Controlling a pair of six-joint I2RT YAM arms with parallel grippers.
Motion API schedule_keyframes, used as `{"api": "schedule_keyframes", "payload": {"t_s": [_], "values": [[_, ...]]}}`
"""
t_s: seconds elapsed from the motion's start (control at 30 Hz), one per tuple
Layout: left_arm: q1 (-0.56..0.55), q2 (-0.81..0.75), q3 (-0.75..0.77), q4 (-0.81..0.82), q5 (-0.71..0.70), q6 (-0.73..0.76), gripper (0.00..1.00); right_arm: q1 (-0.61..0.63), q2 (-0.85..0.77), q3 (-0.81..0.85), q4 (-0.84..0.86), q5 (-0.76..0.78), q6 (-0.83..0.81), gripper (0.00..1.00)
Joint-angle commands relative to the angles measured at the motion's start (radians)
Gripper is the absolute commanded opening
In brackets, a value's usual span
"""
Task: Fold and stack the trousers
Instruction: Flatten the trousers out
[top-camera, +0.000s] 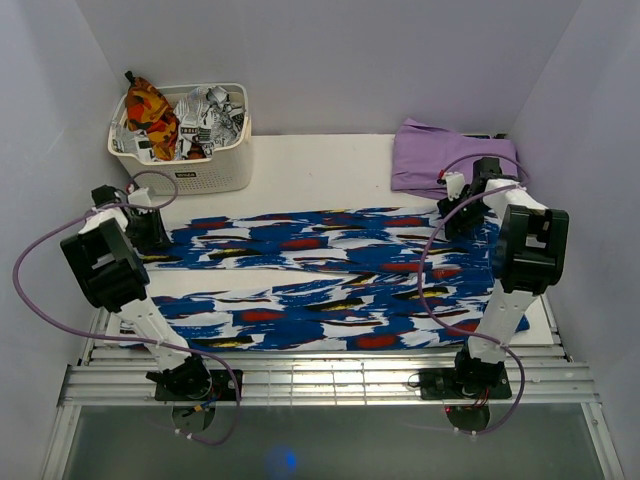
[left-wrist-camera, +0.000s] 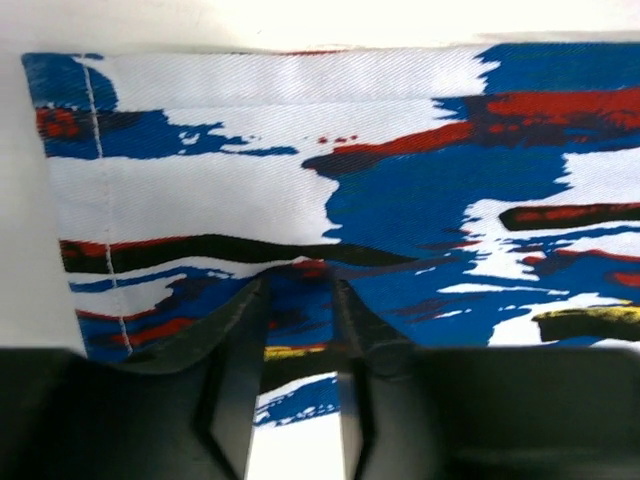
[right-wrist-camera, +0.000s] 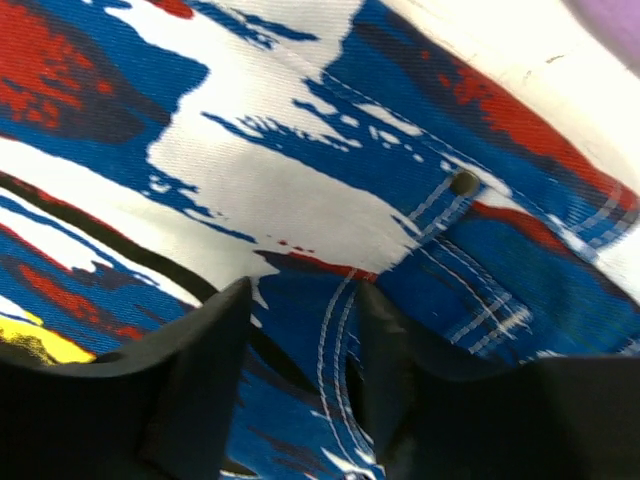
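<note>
Left claw (left-wrist-camera: 300, 290) narrow, tips on leg hem of bright blue brush-streaked cloth trousers (top-camera: 330, 275); right claw (right-wrist-camera: 300, 295) narrow at pocket seam. Pinch: can't tell. Trousers lie flat between both claws.

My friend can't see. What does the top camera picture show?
Blue, white and red streaked trousers lie spread flat on a table, the left gripper and right gripper at opposite ends. A basket of clothes sits back left, a purple garment back right.
</note>
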Motion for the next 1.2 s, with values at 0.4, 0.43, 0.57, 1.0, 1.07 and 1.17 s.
{"api": "schedule_keyframes", "payload": {"t_s": [0.4,0.43,0.57,1.0,1.07,1.17], "values": [[0.085,-0.234,0.030,-0.597,0.000,0.422,0.63,-0.107,-0.338,-0.123,-0.348,0.005,-0.351,0.57],[0.101,-0.272,-0.034,-0.600,-0.031,0.428,0.63,-0.109,-0.350,-0.169,-0.367,0.009,-0.366,0.55],[0.138,-0.322,-0.179,-0.587,-0.166,0.427,0.63,-0.109,-0.358,-0.264,-0.408,0.010,-0.396,0.52],[0.144,-0.046,-0.153,-0.252,-0.139,0.211,0.62,-0.121,-0.333,-0.467,-0.066,0.105,-0.172,0.48],[0.135,-0.018,-0.106,-0.248,-0.131,0.194,0.62,-0.121,-0.336,-0.458,-0.078,0.074,-0.158,0.48],[0.132,0.004,-0.047,-0.252,-0.146,0.198,0.62,-0.118,-0.325,-0.429,-0.098,0.051,-0.140,0.48]]}}
